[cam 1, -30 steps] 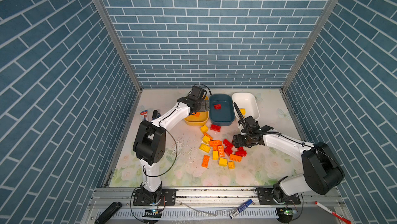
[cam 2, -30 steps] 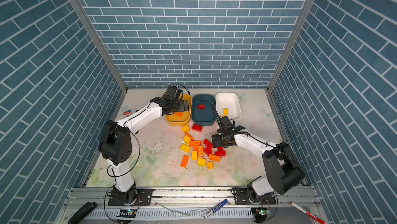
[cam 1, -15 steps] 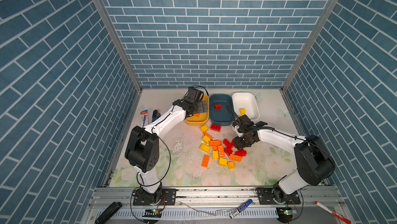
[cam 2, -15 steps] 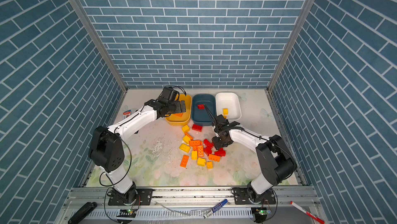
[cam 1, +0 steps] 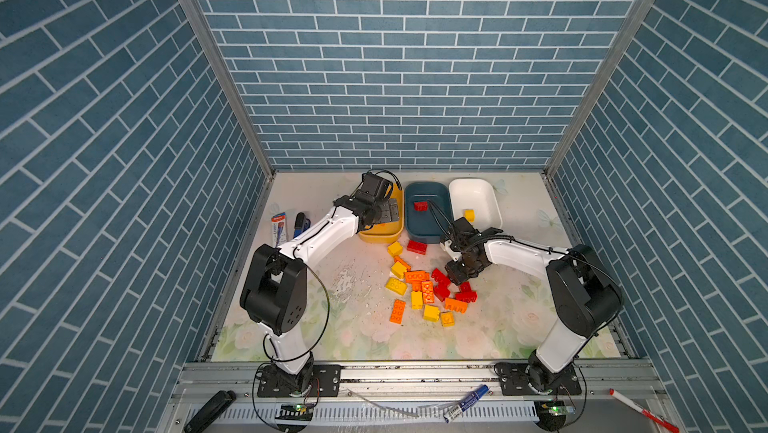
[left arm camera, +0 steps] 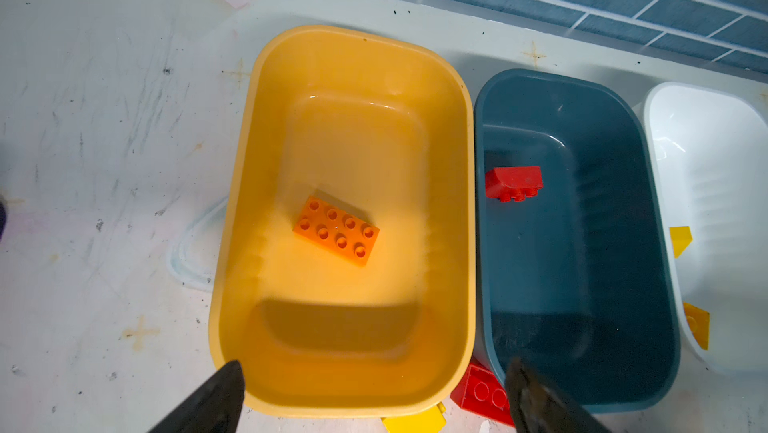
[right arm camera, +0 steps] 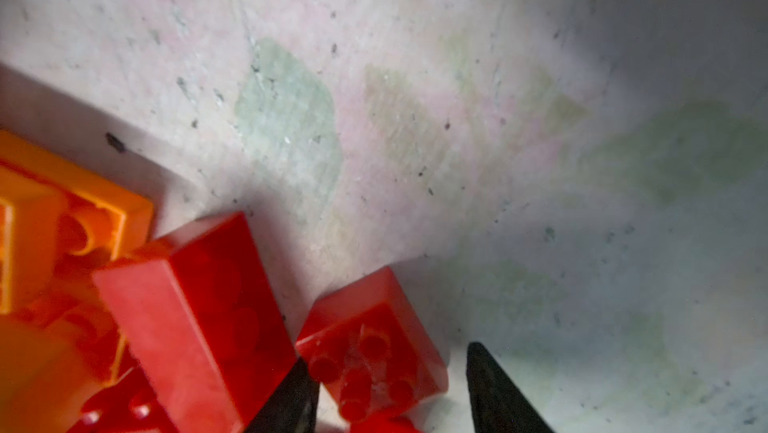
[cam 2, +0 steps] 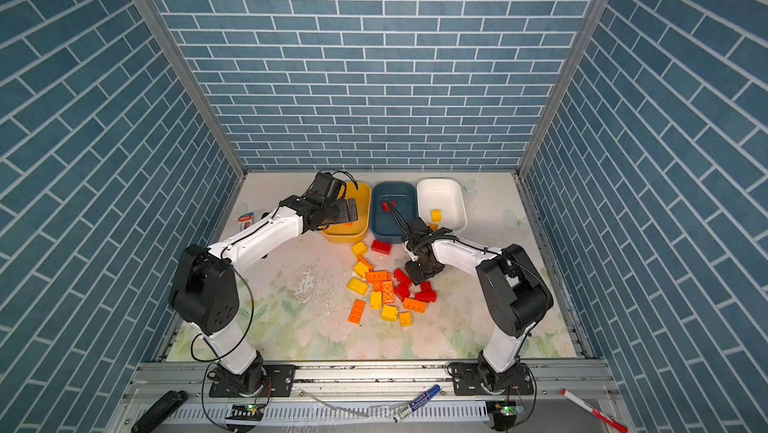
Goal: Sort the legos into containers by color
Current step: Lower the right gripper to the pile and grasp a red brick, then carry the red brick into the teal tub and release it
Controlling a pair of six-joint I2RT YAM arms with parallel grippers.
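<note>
While straddling the red brick [right arm camera: 370, 339] at the right edge of the lego pile [cam 1: 419, 285], jaws half-spread and not yet gripping, close right gripper [right arm camera: 387, 355] squarely: brick near-square, up against the left jaw. Left gripper [left arm camera: 374, 362]: wide open over yellow tub [left arm camera: 257, 160].

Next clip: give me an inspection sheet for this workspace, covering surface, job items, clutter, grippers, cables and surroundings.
Surface: floral mat, scuffed and speckled.
Job's things: yellow tub holds one orange brick; teal tub holds one red brick; white tub holds yellow bricks; loose pile of red, orange and yellow bricks on the mat.
Clutter: packet and dark blue item by the left wall; blue marker, red pen and black object by the front rail.
Grippers: left gripper open above the yellow tub; right gripper at the pile, jaws astride a small red brick, gap on one side, not clamped.
Cables: black cables loop off each arm, one over the teal tub.
Surroundings: blue brick-pattern walls on three sides.
</note>
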